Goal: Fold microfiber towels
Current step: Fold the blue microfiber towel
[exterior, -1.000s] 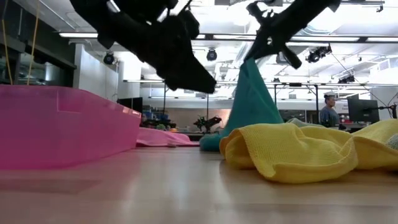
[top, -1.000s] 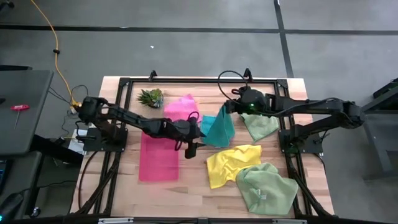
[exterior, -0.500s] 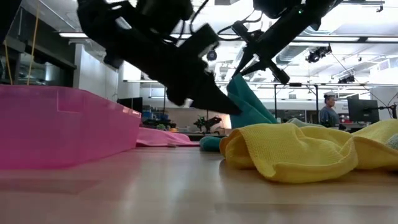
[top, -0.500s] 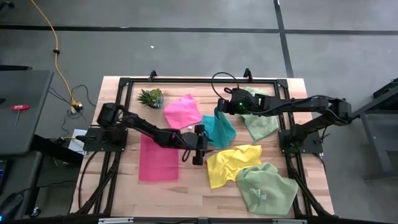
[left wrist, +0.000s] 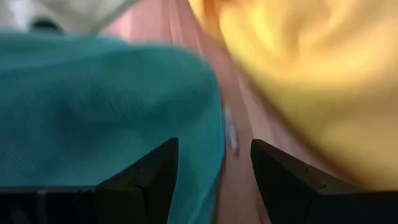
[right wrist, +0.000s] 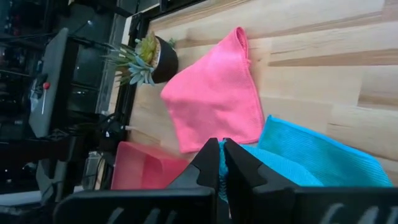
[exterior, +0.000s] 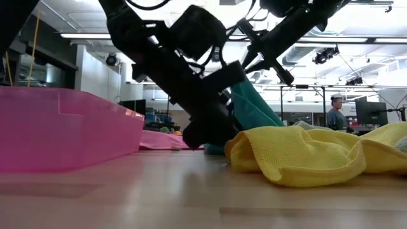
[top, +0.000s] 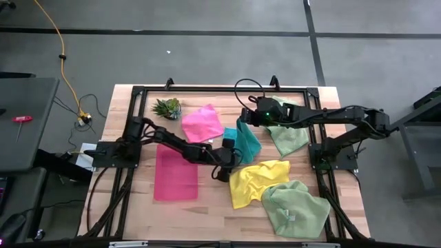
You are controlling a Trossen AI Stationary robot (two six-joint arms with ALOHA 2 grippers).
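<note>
The wooden bench (top: 207,207) carries all five cloths. Largest on it is the translucent pink tray (top: 176,172), at the left arm's side. One pale green towel (top: 296,207) lies crumpled at the front right corner, and the yellow towel (top: 256,180) is bunched beside it toward the middle. The second pale green towel (top: 288,136) lies farther back, under the right arm. The hot pink towel (top: 202,124) lies flat near the small spiky plant (top: 167,107). The teal towel (top: 244,141) sits between pink and yellow, its upper corner lifted. The right pincer (top: 242,118) is clenched on that raised corner. The left pincer (top: 226,172) stands released, low at the teal towel's lower edge, the cloth just ahead of its fingers (left wrist: 149,174).
</note>
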